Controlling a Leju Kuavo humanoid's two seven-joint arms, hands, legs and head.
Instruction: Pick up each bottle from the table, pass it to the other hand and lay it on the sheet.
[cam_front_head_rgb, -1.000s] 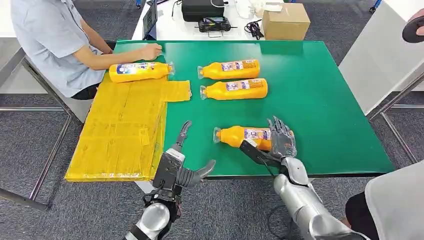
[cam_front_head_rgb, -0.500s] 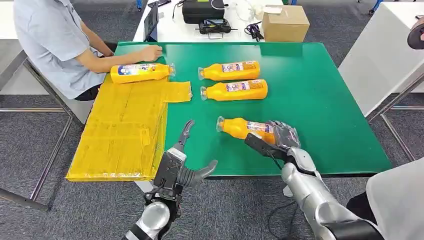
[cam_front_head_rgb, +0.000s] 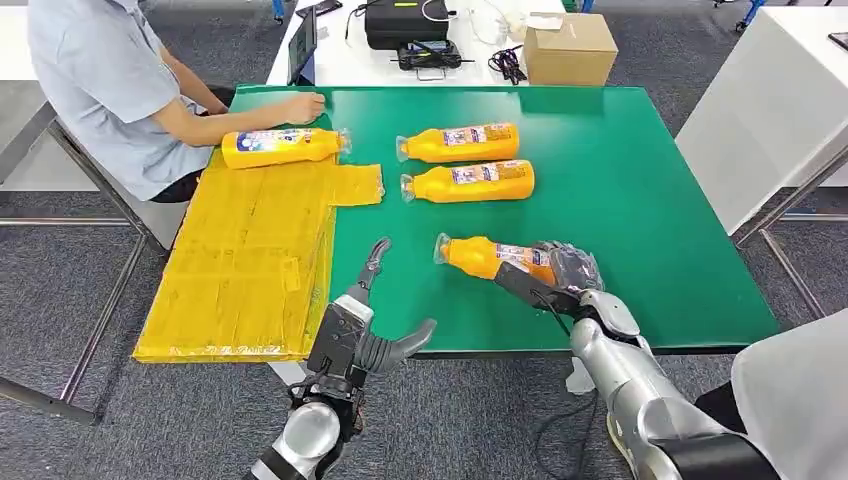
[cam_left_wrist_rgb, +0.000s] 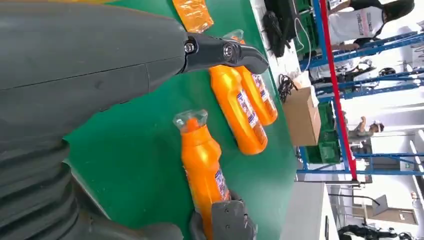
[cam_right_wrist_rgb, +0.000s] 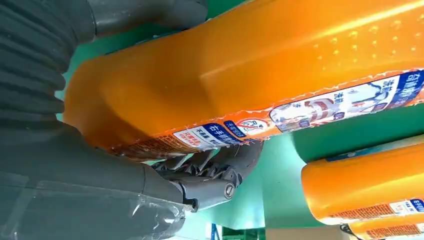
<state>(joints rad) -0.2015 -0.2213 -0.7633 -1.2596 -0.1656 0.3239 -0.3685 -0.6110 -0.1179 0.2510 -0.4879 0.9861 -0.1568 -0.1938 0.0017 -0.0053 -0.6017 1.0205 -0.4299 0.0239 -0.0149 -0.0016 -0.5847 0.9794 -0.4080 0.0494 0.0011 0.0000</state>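
Observation:
Near the table's front edge my right hand (cam_front_head_rgb: 555, 275) grips the base of an orange bottle (cam_front_head_rgb: 488, 257), its neck pointing to the left; the bottle (cam_right_wrist_rgb: 260, 65) fills its wrist view and also appears as the near bottle (cam_left_wrist_rgb: 202, 165). My left hand (cam_front_head_rgb: 362, 325) hovers open at the front edge, left of that bottle. Two more orange bottles (cam_front_head_rgb: 458, 141) (cam_front_head_rgb: 468, 181) lie side by side mid-table. A further bottle (cam_front_head_rgb: 282, 146) lies on the yellow sheet (cam_front_head_rgb: 240, 260) at the left.
A seated person rests a hand (cam_front_head_rgb: 298, 104) on the green table (cam_front_head_rgb: 650, 200) beside the sheet's far end. A cardboard box (cam_front_head_rgb: 570, 45) and black devices stand on the white table behind. Another person's clothing (cam_front_head_rgb: 790, 400) sits at the lower right.
My right hand closed around the bottle's base. My left hand stayed in place.

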